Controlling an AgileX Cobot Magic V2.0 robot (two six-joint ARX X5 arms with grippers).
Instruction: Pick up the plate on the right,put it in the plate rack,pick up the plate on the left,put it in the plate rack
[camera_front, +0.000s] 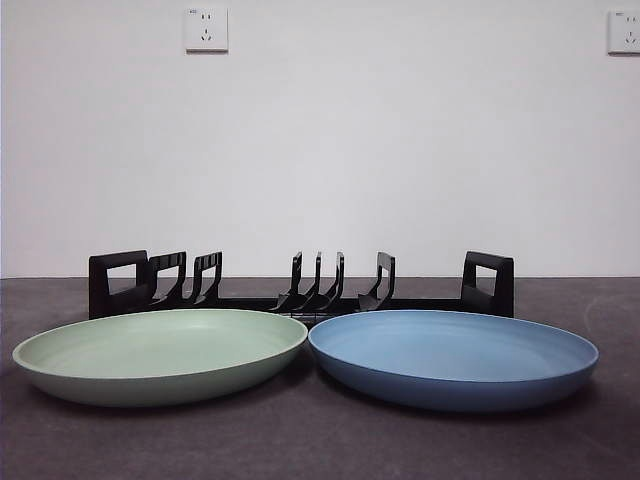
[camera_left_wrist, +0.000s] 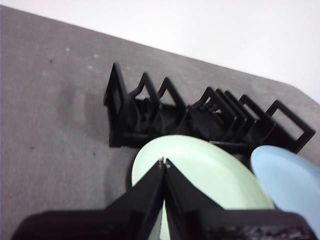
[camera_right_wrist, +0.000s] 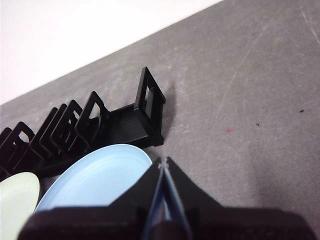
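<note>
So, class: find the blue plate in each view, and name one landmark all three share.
Front view: blue plate at lower right, before the plate rack.
Left wrist view: at the right edge, beside the green plate.
Right wrist view: lower left.
Shared landmark: the black rack.

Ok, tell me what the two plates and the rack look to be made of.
Green plate: likely matte plastic or melamine, with an even pastel colour and soft sheen, though glazed ceramic can't be ruled out. Blue plate: the same look, with faint concentric rings inside. Plate rack: apparently moulded black plastic, going by its uniform dull black prongs and blocky handles.
</note>
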